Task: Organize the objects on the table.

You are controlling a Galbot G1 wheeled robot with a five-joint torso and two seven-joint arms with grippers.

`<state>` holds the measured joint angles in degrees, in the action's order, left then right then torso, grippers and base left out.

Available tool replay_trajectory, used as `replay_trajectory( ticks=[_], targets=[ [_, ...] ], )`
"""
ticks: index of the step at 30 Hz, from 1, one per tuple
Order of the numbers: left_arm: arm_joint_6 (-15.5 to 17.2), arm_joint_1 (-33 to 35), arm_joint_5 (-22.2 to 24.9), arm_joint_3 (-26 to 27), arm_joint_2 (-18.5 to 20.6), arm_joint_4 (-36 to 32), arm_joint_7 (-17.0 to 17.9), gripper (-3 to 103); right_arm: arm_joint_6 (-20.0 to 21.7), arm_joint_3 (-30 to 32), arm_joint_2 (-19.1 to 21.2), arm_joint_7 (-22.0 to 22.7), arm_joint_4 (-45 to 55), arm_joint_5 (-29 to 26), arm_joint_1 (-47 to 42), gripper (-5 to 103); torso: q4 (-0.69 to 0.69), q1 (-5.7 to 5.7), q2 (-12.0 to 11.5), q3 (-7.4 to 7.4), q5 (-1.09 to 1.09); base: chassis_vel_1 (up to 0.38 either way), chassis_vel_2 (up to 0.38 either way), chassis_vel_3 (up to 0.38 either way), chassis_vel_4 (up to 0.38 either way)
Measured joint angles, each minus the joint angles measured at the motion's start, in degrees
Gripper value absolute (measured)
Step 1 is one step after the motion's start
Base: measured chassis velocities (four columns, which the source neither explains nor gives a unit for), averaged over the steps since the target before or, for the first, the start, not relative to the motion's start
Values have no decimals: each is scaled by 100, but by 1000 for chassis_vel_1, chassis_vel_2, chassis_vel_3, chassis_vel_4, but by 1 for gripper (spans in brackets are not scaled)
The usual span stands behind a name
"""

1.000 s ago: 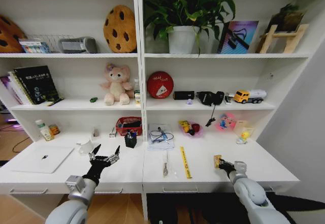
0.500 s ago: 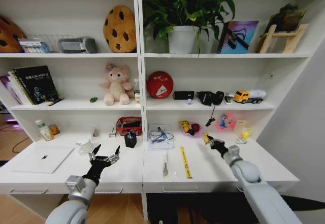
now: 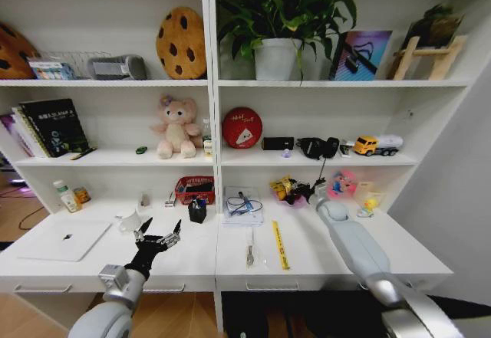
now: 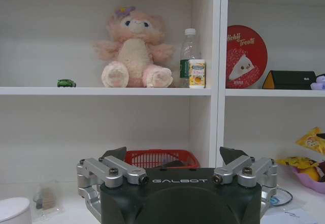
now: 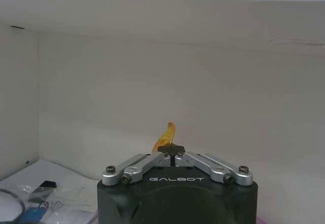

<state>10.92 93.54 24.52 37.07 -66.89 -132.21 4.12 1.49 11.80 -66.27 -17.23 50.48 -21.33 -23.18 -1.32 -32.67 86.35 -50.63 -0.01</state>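
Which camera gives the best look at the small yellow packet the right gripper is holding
The right wrist view: the small yellow packet sticks up from the shut right gripper. The head view shows it small by the back wall. The left wrist view catches a yellow packet at the edge, possibly the same.

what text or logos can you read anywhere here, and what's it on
"GALBOT" on the left gripper body.
"GALBOT" on the right gripper body, whose fingers pinch a small yellow packet.
"Richil Treats", roughly, on the red round tin.
Bottle label, book covers and yellow ruler markings: too small to read.
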Motion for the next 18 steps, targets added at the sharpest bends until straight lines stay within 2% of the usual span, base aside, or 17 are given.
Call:
replay_trajectory(
  ticks=[7, 16, 17, 18],
  targets=[
    [0, 0, 0, 0, 0, 0, -2, 100, 25, 135, -245, 486, -317, 432, 121, 0, -1, 0, 0, 0, 1, 0, 0, 0, 0],
    [0, 0, 0, 0, 0, 0, -2, 100, 32, 395, -217, 1027, -374, 854, -69, 0, -2, 1, 1, 1, 1, 0, 0, 0, 0],
    [0, 0, 0, 0, 0, 0, -1, 100, 4, 405, -205, 1072, -388, 888, -82, -3, -1, 1, 1, 1, 2, 0, 0, 0, 0],
    [0, 0, 0, 0, 0, 0, -1, 100, -12, 414, -185, 1084, -383, 912, -98, 2, 0, 1, 1, 1, 1, 0, 0, 0, 0]
  ],
)
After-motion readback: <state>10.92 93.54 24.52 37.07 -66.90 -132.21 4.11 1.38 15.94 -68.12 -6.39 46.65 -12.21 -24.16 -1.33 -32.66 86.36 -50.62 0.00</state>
